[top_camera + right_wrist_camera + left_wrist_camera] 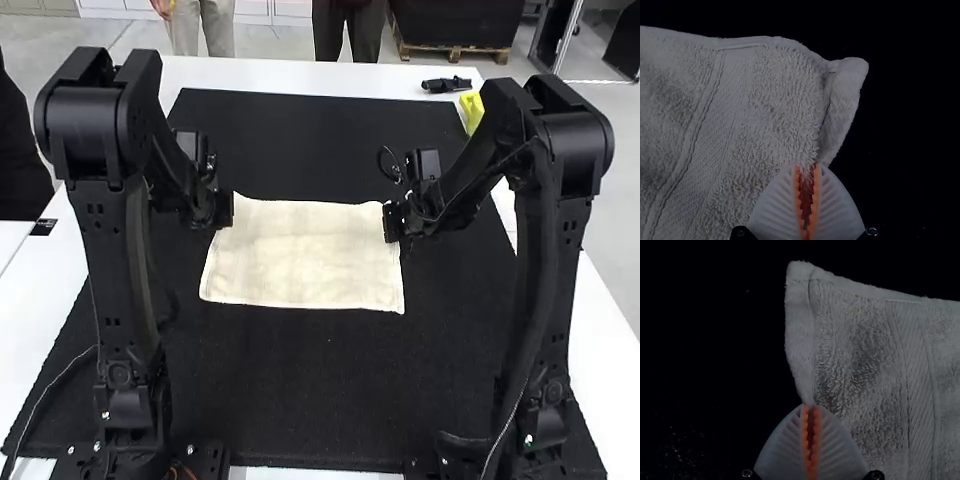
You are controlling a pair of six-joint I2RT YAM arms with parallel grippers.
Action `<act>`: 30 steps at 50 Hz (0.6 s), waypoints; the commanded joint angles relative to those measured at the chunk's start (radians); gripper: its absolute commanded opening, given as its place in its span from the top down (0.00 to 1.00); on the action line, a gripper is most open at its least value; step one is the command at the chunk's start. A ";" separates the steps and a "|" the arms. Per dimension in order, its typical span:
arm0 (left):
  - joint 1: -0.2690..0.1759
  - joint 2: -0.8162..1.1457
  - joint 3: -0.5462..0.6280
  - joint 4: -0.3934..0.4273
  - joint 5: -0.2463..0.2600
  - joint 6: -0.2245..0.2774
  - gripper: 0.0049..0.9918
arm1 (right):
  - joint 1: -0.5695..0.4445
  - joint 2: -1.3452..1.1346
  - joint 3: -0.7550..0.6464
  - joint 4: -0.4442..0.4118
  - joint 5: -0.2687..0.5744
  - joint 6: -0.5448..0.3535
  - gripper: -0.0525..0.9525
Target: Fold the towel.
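Left gripper (225,208), right gripper (391,222) low on towel (300,262).

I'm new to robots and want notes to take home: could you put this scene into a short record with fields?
Item: cream towel
Lying: spread out, wider than deep
Under it: black mat on a white table
Left gripper: shut on the towel's left edge, near its far corner
Right gripper: shut on the right edge, near its far corner
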State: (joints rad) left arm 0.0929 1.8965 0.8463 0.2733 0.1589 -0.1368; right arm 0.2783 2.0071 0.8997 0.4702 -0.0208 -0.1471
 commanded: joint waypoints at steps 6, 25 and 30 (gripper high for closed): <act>0.036 -0.043 -0.010 -0.003 0.004 -0.003 0.98 | -0.019 -0.062 -0.010 0.007 0.028 -0.012 0.95; 0.036 -0.112 -0.039 -0.023 0.004 0.000 0.98 | -0.014 -0.157 -0.042 -0.012 0.033 -0.019 0.95; 0.036 -0.131 -0.050 -0.032 0.004 0.005 0.98 | -0.013 -0.176 -0.050 -0.018 0.035 -0.019 0.95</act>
State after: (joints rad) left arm 0.1112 1.8030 0.8120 0.2436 0.1772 -0.1364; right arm 0.2783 1.8767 0.8577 0.4519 -0.0212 -0.1539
